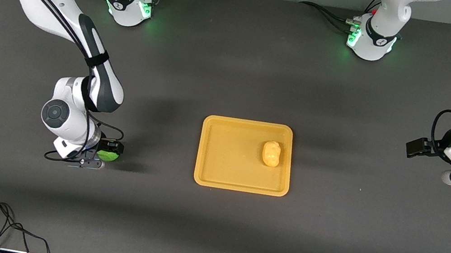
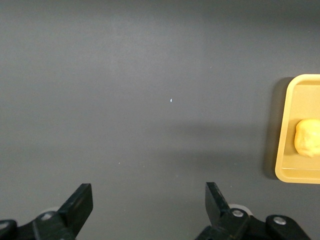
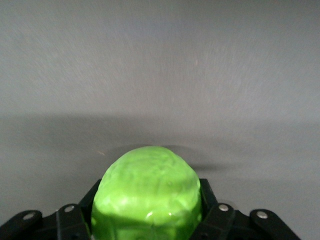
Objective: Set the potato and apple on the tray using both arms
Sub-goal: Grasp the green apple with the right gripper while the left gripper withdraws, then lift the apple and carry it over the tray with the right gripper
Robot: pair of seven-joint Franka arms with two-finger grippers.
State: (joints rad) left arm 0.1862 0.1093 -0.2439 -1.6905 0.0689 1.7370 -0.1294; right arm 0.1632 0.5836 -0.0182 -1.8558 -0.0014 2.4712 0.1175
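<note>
Potato (image 1: 271, 153) lies in the tray (image 1: 217, 175), toward the left arm's end. Left pincer (image 2: 147, 207) stands wide and empty over bare worktop (image 1: 233, 77), waiting. Right pincer (image 1: 103, 156) clasps the apple (image 3: 147, 197) low at the right arm's end, tray well apart; judged ready for lifting

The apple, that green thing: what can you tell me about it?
The apple is small, round and bright green, with a glossy, slightly bumpy skin. It sits between the fingers of the right gripper, which are shut on its sides, over the right arm's end of the table. It is well apart from the tray, where the potato already lies.
</note>
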